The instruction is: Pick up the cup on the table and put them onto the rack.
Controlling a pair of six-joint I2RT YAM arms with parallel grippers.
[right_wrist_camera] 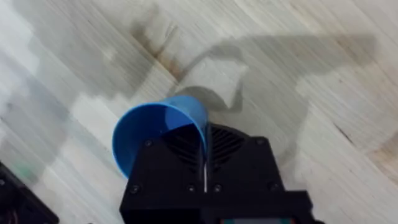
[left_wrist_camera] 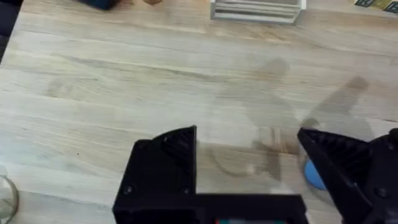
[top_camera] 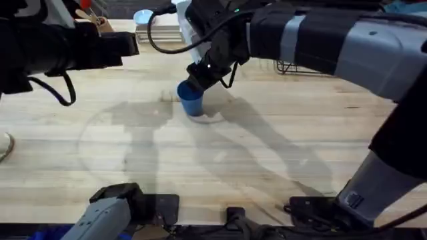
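Small blue plastic tumbler cup point(top_camera: 191, 99) pinched at rim by right gripper point(right_wrist_camera: 205, 146), fingers clamped on its wall, barely off light wood table point(top_camera: 100, 140). Transfer to black wire rack point(top_camera: 293, 67) right. Left gripper point(left_wrist_camera: 249, 155) spread, holding nothing.

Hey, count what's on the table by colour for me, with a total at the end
Blue: 1, the cup, rim pinched by the right gripper
White: 1, the stacked stand
Black: 1, the wire rack
Total: more than 3, counting the other things at the table's edges

Bare table point(top_camera: 280, 167) all around cup point(top_camera: 191, 100).
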